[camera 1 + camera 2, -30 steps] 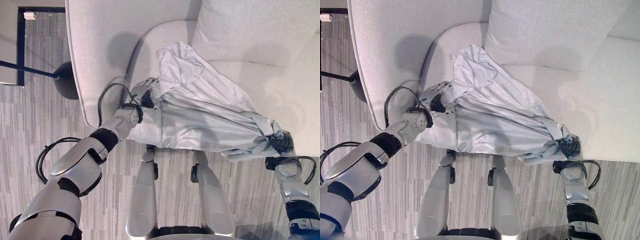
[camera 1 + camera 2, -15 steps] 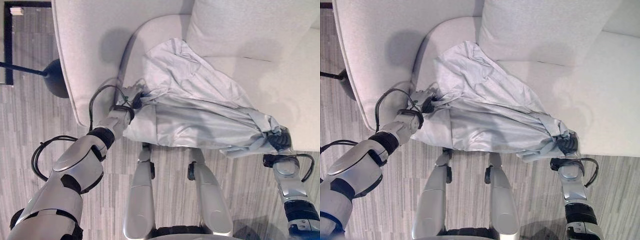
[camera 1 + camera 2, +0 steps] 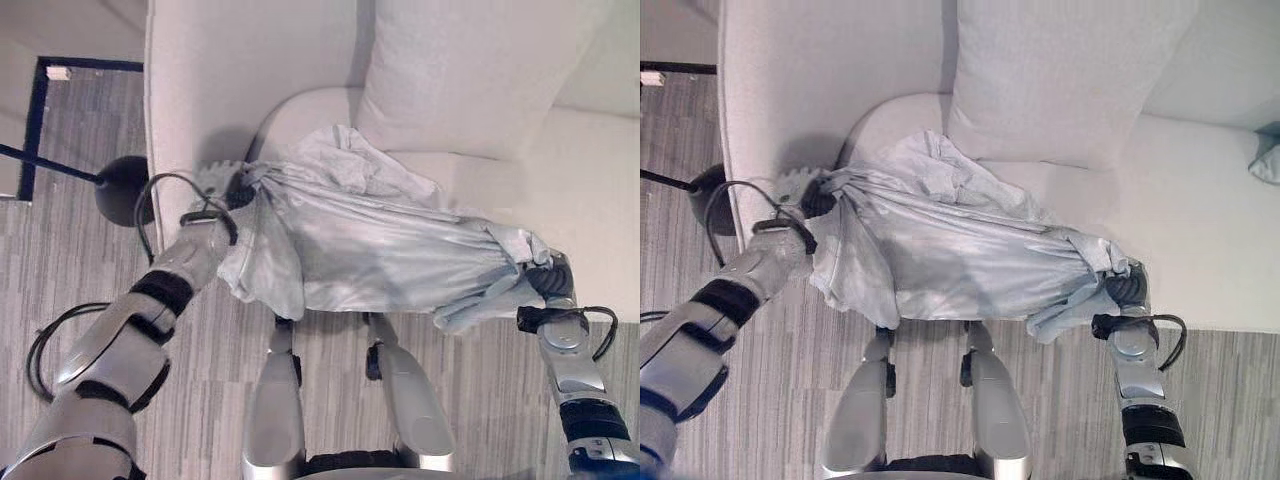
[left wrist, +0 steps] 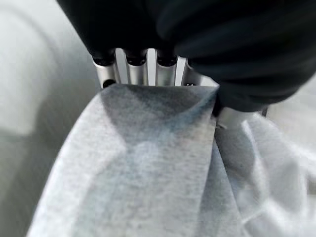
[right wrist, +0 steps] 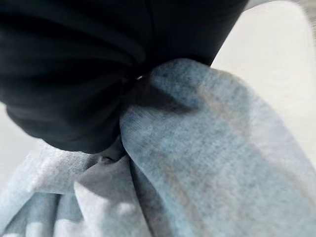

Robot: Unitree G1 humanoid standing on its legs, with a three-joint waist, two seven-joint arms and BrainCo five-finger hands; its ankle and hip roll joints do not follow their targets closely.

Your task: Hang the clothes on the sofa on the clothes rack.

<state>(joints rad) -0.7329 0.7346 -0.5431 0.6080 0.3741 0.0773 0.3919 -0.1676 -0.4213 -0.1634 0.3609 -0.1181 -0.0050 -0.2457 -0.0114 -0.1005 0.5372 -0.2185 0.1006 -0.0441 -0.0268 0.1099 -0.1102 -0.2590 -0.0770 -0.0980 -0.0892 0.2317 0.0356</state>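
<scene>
At far left, note the dark round stand base [image 3: 120, 190] on the striped floor [image 3: 60, 260]. Beside the sofa [image 3: 250, 70] armrest, your left hand [image 3: 222, 183] has its fingers [image 4: 136, 71] curled into one gathered end of the pale grey garment [image 3: 380, 250]. The cloth stretches in a band along the seat's front edge, partly draped over it, below the back cushion [image 3: 460, 70]. At right, your right hand [image 3: 553, 283] clutches the other bunched end. Step in hand, by judgement: lifting the garment off the sofa. Next, raise both ends together and turn toward the rack
</scene>
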